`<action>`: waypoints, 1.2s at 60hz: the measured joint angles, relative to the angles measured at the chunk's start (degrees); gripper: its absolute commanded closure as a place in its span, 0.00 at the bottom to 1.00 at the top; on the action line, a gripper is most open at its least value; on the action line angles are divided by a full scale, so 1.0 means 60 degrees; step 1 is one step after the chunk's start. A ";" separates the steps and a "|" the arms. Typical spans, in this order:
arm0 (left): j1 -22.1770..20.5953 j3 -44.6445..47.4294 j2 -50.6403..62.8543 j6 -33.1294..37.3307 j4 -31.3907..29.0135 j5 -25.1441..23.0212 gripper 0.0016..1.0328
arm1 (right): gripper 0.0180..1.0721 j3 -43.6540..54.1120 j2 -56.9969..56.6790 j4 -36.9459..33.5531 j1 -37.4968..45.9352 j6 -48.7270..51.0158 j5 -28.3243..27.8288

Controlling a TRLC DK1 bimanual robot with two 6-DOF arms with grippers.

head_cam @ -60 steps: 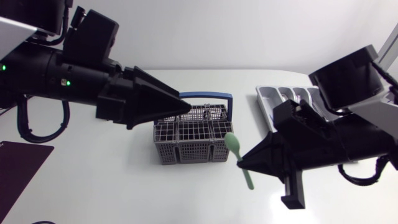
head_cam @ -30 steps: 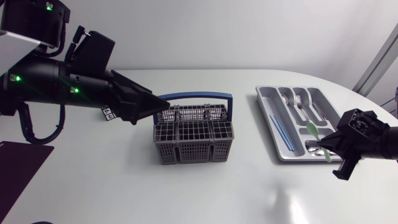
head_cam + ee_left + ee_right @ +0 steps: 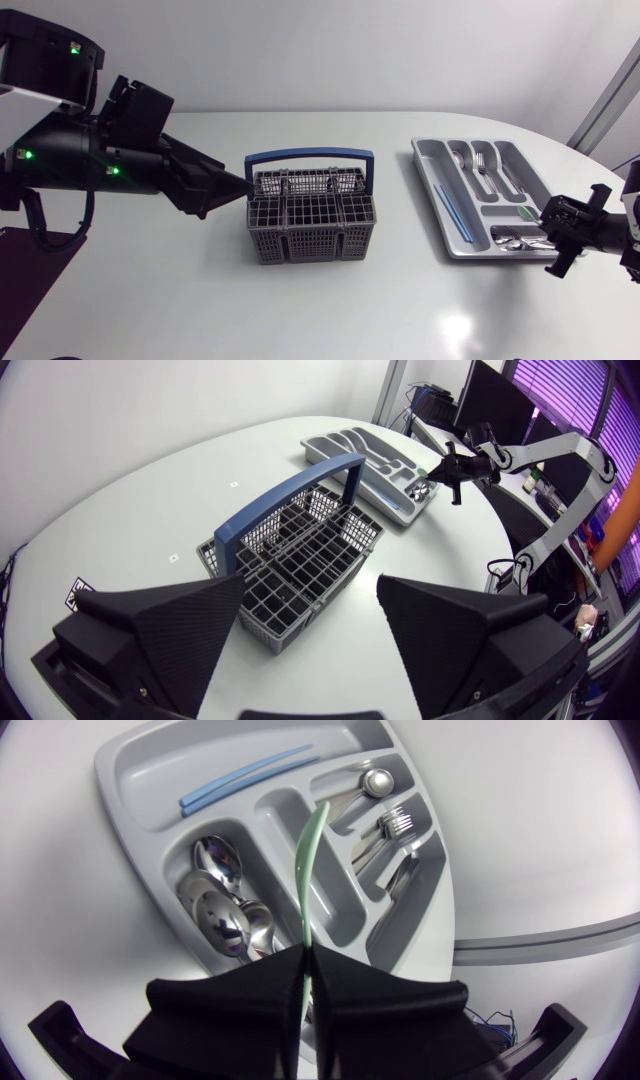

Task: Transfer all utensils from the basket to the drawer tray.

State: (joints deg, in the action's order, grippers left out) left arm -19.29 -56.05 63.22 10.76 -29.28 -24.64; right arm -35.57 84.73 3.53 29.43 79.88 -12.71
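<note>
The right pincer (image 3: pixel 305 952) pinches a green spoon (image 3: pixel 308 870) by its handle, over the tray (image 3: pixel 432 185) at the counter's (image 3: pixel 200 300) right edge. The left pincer (image 3: pixel 310 585) is spread, beside the mid-counter basket (image 3: pixel 310 247).

Smooth white tabletop (image 3: pixel 320 310) with a soft sheen, grey plastic lattice basket (image 3: pixel 310 228), blue plastic handle (image 3: pixel 308 156), smooth grey plastic drawer tray (image 3: pixel 428 165), mirror-bright polished metal spoons (image 3: pixel 222 915), matt plastic green spoon (image 3: pixel 308 860), matt black right claw (image 3: pixel 307 960).
</note>
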 measured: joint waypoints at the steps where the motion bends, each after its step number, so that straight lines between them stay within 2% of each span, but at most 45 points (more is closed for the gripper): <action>1: 0.0011 0.0015 -0.0015 0.0000 0.0004 0.0044 0.11 | 0.94 0.0018 0.0066 0.0149 0.0000 0.0036 0.0047; 8: 0.0022 0.0153 -0.0066 0.0011 0.0007 0.0171 0.11 | 0.94 0.0331 0.0568 0.1435 0.0000 0.0382 0.0430; 10: 0.0018 0.0219 -0.0069 0.0011 0.0004 0.0200 0.11 | 0.90 0.0419 0.0703 0.1647 -0.0004 0.0528 0.0539; 13: 0.0018 0.0295 -0.0069 0.0040 0.0007 0.0277 0.11 | 0.78 0.0576 0.0874 0.1971 0.0000 0.0725 0.0641; 22: 0.0087 0.0503 -0.0164 0.0073 0.0040 0.0506 0.11 | 0.26 0.1027 0.1162 0.2728 0.0011 0.1089 0.0670; 25: 0.0091 0.0583 -0.0208 0.0087 0.0051 0.0634 0.11 | 0.17 0.1067 0.1151 0.2932 0.0055 0.1126 0.0674; 29: 0.0117 0.0688 -0.0233 0.0142 0.0069 0.0696 0.11 | 0.11 0.1067 0.1038 0.3020 0.0073 0.1122 0.0681; 38: 0.0401 0.1005 -0.0244 0.0178 0.0098 0.0809 0.11 | 0.05 0.1322 0.0040 0.2707 0.0040 0.0860 0.0707; 54: 0.0645 0.1297 -0.0302 0.0219 0.0215 0.0878 0.11 | 0.05 0.1362 -0.2710 0.0616 -0.0998 -0.0470 0.0911; 65: 0.0645 0.1450 -0.0299 0.0215 0.0317 0.0896 0.11 | 0.05 0.1315 -0.4003 -0.1603 -0.3220 -0.2659 0.1501; 72: 0.0641 0.1621 -0.0237 0.0215 0.0612 0.1158 0.11 | 0.05 0.1027 -0.4175 -0.2390 -0.4863 -0.4211 0.1927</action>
State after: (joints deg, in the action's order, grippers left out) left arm -15.44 -46.33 61.80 12.05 -25.61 -17.69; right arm -29.41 59.68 -10.81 0.25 54.61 -1.15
